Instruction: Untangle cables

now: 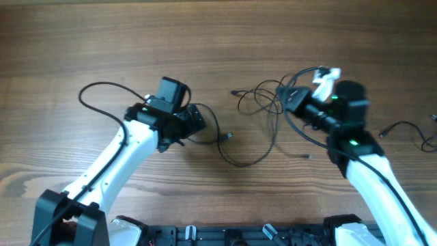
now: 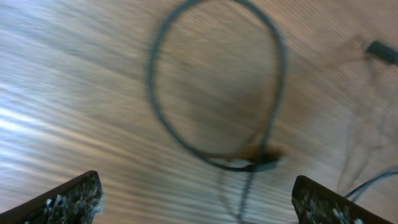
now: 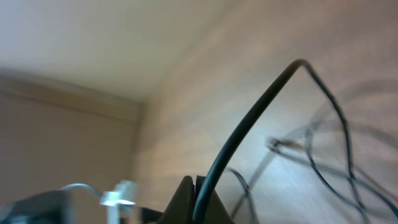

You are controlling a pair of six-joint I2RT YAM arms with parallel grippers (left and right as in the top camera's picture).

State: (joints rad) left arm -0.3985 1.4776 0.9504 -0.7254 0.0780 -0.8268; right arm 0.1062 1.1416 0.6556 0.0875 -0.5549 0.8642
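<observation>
Cables [image 1: 266,102]: main snarl sits upper centre-right in overhead view. One loose loop [image 2: 152,74] trails to mid-frame, and a separate cord [image 1: 410,126] lies at the right edge.

Right gripper [image 3: 196,196] is clamped tight on one strand at the snarl's right side. In the wrist cam the cord runs straight out from betw the tips.

Left gripper [image 1: 196,123] is spread fully wide w/ nothing in it, hovering just left of the loop. A plug end [image 2: 264,163] lies at the loop's lower edge.

My read: step = pull the pinched strand clear. I'd lift slow, draw toward frame right away from the knot, and watch if the snarl drags along. If it does, I'd bring left down to pin the loop on the table [image 1: 102,41] as anchor. No yanking, loops could cinch.

Count: 2 arms, 2 grippers, 1 snarl, 1 stray cord. Strands inside the snarl: can't tell, prob 2+.
</observation>
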